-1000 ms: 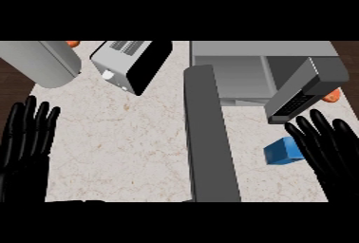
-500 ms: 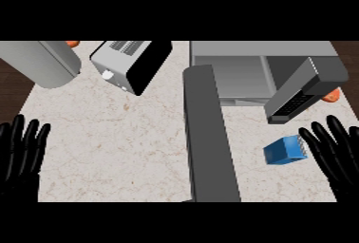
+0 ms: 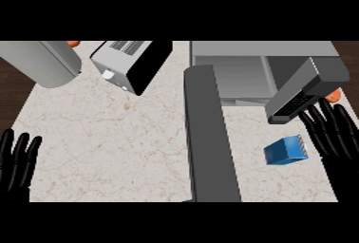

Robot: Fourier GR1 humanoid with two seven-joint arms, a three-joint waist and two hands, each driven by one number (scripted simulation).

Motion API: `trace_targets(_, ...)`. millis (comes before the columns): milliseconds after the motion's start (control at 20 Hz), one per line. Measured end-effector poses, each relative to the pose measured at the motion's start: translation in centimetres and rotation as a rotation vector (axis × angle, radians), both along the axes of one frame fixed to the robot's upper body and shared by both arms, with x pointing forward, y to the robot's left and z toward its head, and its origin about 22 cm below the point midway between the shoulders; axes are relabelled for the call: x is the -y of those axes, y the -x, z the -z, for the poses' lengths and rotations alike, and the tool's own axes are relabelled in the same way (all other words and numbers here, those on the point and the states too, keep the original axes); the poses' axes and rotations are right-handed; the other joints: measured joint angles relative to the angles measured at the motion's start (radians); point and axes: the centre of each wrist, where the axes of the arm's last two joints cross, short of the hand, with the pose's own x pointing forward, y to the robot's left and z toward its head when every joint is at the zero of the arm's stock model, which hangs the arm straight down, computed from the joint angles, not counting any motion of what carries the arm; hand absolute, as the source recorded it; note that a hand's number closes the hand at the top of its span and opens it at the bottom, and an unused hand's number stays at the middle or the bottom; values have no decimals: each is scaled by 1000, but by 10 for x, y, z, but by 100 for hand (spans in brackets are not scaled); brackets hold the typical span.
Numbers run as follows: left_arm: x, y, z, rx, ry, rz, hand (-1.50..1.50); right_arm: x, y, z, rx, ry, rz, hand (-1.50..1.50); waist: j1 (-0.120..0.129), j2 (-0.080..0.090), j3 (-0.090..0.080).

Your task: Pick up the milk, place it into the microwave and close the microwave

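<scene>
One milk carton (image 3: pixel 286 150), one microwave (image 3: pixel 238 78), one toaster (image 3: pixel 129 64), one cylinder (image 3: pixel 42 61), two robot hands (image 3: pixel 17 163) (image 3: pixel 336 140)

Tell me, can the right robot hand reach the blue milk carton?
Probably yes: the right robot hand sits open beside the blue milk carton, with only bare counter between them.

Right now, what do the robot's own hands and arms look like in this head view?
Both hands are plain black all over, with long, slender fingers. The left hand shows at the lower left edge, the right hand at the right edge. No markings, cables or sleeves show on either. No grey forearm shows in this view.
</scene>
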Motion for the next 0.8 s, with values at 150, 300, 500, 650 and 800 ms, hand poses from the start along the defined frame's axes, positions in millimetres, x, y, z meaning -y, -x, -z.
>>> trace_targets(150, 0, 5, -1, 1, 5, 4, -150, 5, -3, 11, -18, -2, 23, -150, -1, 0, 0)
trace_targets(300, -6, 13, 4, 1, 4, 4, -150, 16, -9, 26, -45, 11, 50, -150, 0, 0, 0)
trace_targets(500, -5, 18, 3, -6, 0, 8, -150, 34, -12, 49, -69, 21, 85, -150, 0, 0, 0)
trace_targets(650, -3, 19, -1, -2, -1, 6, -150, 43, -11, 72, -86, 31, 117, -150, -1, 0, 0)
trace_targets(800, -4, 18, 2, -4, -1, 4, -150, 55, -13, 85, -94, 45, 137, -150, -1, 0, 0)
